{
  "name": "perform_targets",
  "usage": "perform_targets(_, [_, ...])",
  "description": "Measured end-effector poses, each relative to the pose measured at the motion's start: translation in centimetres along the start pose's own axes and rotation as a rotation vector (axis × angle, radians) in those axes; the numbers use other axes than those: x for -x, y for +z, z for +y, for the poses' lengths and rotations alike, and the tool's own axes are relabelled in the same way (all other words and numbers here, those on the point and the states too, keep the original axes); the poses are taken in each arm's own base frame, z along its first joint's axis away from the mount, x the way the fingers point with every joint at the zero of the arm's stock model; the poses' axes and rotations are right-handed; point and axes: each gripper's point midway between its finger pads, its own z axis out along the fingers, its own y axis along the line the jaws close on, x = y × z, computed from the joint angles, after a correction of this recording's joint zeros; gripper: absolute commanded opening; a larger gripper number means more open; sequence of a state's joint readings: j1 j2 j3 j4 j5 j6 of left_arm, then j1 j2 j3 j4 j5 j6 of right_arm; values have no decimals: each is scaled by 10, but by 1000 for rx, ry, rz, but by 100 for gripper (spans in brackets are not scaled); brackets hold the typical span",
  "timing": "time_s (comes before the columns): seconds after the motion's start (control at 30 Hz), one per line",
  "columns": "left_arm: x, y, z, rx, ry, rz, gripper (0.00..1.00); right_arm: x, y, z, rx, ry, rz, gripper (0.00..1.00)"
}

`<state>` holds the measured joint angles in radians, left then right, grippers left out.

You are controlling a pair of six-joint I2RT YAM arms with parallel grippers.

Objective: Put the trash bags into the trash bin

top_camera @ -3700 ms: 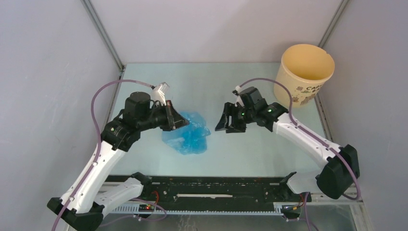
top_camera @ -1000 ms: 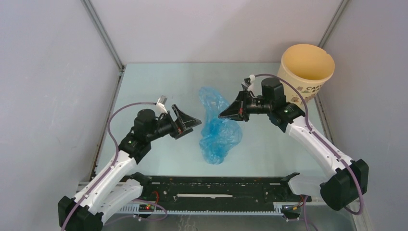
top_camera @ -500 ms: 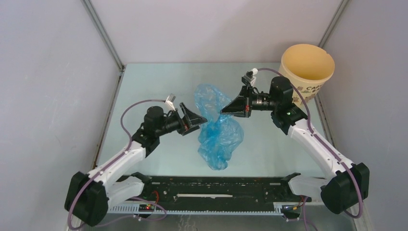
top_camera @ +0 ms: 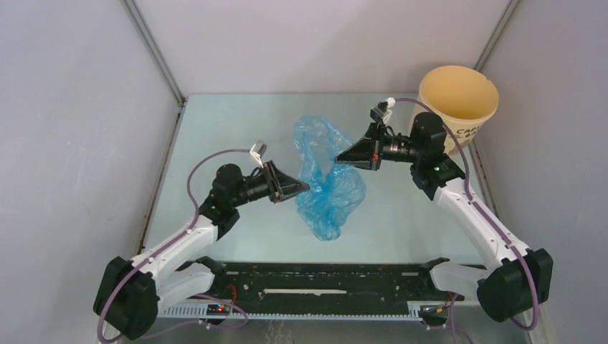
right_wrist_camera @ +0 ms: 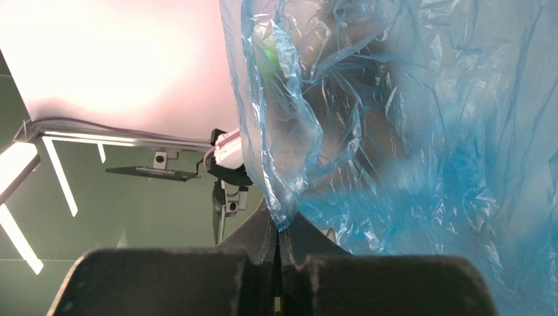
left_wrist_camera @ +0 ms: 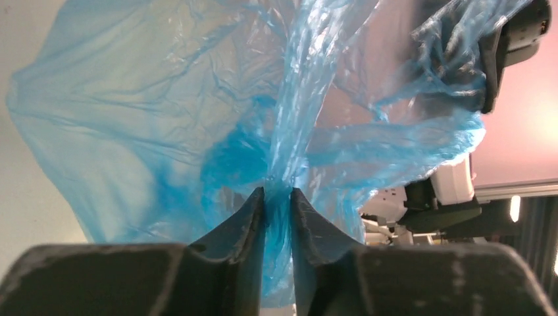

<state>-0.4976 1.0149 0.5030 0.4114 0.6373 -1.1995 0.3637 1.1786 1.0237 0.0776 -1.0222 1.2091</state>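
The light-blue translucent trash bag (top_camera: 326,183) hangs crumpled in mid-air over the middle of the table, held between both grippers. My right gripper (top_camera: 340,159) is shut on the bag's upper right edge (right_wrist_camera: 279,214), and the film spreads across the right wrist view. My left gripper (top_camera: 307,190) has its jaws closed on a gathered fold of the bag (left_wrist_camera: 279,164) from the left, with blue film bunched between the fingers (left_wrist_camera: 309,220). The pale yellow trash bin (top_camera: 457,107) stands upright at the far right corner, behind the right arm.
Grey walls enclose the table on the left, back and right. A black rail (top_camera: 323,283) runs along the near edge between the arm bases. The right arm's purple cable (top_camera: 430,118) loops close to the bin.
The left gripper has reached right into the bag and closed on a fold of it. The right gripper has closed on the bag and lifted it.
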Motion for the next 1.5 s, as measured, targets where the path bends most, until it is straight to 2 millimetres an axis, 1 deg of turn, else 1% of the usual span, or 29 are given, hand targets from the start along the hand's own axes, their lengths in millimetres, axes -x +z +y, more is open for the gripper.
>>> perform_targets(0.07, [-1,-3,-2,2,8,2,2,2,-4,-1,-8,-4,-16,0])
perform_targets(0.17, [2,-10,5,71,16,3,0,3,-11,-6,-41,-9,-35,0])
perform_targets(0.27, [15,-21,9,183,27,-34,0,-1,-19,-23,-114,-12,-57,0])
perform_targets(0.43, [43,-54,23,433,-22,-151,0,-8,-34,-83,-366,23,-95,0])
perform_targets(0.53, [54,-61,40,540,-99,-158,0,-9,-37,-119,-487,86,-74,0])
perform_targets(0.6, [67,-56,44,598,-149,-144,0,-2,-35,-138,-558,143,-54,0])
perform_targets(0.63, [78,-51,41,620,-167,-138,0,9,-31,-144,-594,165,-48,0])
perform_targets(0.7, [108,-39,24,629,-164,-147,0,33,-24,-141,-632,164,-51,0])
perform_targets(0.73, [127,-33,7,622,-150,-158,0,53,-19,-128,-645,147,-62,0])
perform_targets(0.8, [177,-19,-49,542,-40,-226,0,102,-7,-77,-604,4,-129,0])
perform_targets(0.83, [198,-18,-84,485,37,-271,0,122,-4,-44,-573,-80,-173,0])
perform_targets(0.87, [212,-22,-121,428,113,-321,0,136,-3,-3,-529,-182,-221,0])
perform_targets(0.9, [220,-28,-151,383,178,-361,0,144,-6,34,-483,-275,-268,0])
perform_targets(0.93, [224,-40,-192,319,270,-420,0,146,-9,69,-437,-363,-310,0])
perform_targets(0.97, [222,-52,-220,273,333,-460,0,140,-15,108,-376,-462,-351,0])
perform_targets(1.0, [215,-70,-249,223,404,-514,0,125,-23,147,-311,-559,-386,0])
perform_targets(1.03, [203,-89,-268,192,450,-552,0,108,-30,169,-267,-616,-399,0])
perform_targets(1.07, [190,-107,-281,166,493,-595,0,91,-38,181,-234,-654,-403,0])
perform_targets(1.1, [180,-121,-280,169,508,-623,0,72,-45,182,-212,-676,-398,0])
perform_targets(1.17, [156,-146,-267,183,523,-668,0,47,-58,174,-199,-686,-403,0])
perform_targets(1.2, [150,-150,-254,201,515,-673,0,42,-61,159,-207,-677,-403,0])
perform_targets(1.23, [145,-148,-233,229,500,-665,0,40,-59,137,-230,-651,-391,0])
perform_targets(1.27, [142,-139,-193,293,460,-632,0,40,-52,105,-269,-606,-362,0])
perform_targets(1.3, [140,-127,-148,372,408,-582,0,42,-43,63,-325,-545,-319,0])
perform_targets(1.37, [125,-103,-43,555,277,-441,0,33,-26,-28,-464,-405,-215,0])
perform_targets(1.4, [106,-95,13,647,201,-352,0,23,-21,-82,-559,-326,-153,0])
perform_targets(1.43, [78,-94,75,762,103,-245,0,2,-22,-136,-663,-240,-78,0])
perform_targets(1.47, [53,-101,110,839,33,-170,0,-22,-27,-173,-742,-175,-8,0])
perform_targets(1.5, [19,-114,144,921,-44,-88,0,-50,-36,-202,-811,-123,63,0])
